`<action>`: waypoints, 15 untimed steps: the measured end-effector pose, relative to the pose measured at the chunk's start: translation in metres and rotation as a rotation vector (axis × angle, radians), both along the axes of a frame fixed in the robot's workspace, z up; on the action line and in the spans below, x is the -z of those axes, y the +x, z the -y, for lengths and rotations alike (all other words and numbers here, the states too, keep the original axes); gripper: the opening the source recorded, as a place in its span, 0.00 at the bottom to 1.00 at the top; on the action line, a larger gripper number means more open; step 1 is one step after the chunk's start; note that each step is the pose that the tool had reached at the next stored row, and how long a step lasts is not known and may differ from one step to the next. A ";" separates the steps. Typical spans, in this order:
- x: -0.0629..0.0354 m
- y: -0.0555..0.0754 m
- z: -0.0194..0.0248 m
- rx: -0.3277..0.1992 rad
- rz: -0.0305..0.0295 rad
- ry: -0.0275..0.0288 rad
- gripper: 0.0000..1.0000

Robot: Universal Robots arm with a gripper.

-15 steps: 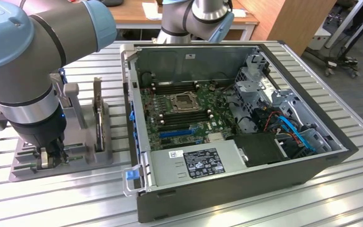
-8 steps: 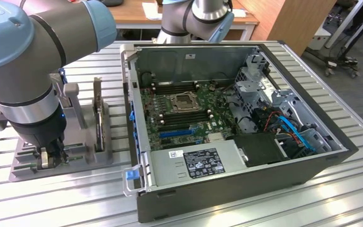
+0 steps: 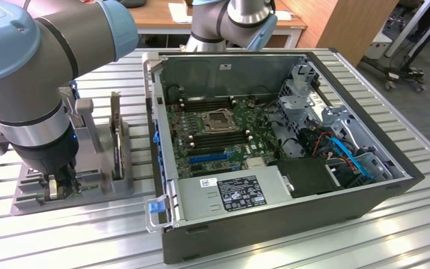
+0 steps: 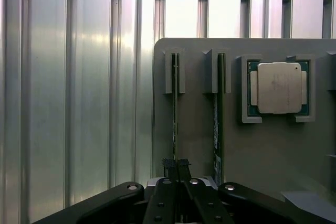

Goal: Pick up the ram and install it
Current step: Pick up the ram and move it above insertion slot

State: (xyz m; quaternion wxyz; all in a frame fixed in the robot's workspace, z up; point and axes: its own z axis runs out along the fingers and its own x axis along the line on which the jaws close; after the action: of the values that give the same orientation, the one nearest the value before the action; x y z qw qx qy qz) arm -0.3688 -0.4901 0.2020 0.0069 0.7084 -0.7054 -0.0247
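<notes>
Fingers (image 4: 169, 166) clamped on ram (image 4: 175, 103), upright in grey holder (image 4: 199, 129) on worktop (image 4: 79, 103), not yet lifted; motherboard memory slots (image 3: 226, 137) look empty; installation undone.

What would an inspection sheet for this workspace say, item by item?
Surface: ribbed aluminium table, carrying a grey holder and an open computer case.
Job's things: the ram stands on edge in a holder slot.
Clutter: a second stick in the neighbouring slot; a processor in its pocket; an expansion card upright in the holder.
Grippers: gripper down at the holder, apparently shut on the ram's middle.
Cables: blue cables inside the case.
Surroundings: wooden furniture behind the table.
</notes>
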 end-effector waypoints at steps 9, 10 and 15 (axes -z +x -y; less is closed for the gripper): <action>-0.0033 0.000 0.0000 0.000 0.0000 -0.0001 0.11; -0.0047 0.000 0.0000 0.000 0.0000 0.0000 0.11; -0.0132 0.000 0.0000 0.000 0.0000 0.0001 0.11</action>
State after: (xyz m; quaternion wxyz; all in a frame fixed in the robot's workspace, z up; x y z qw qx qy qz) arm -0.3688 -0.4901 0.2152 0.0069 0.7084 -0.7054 -0.0247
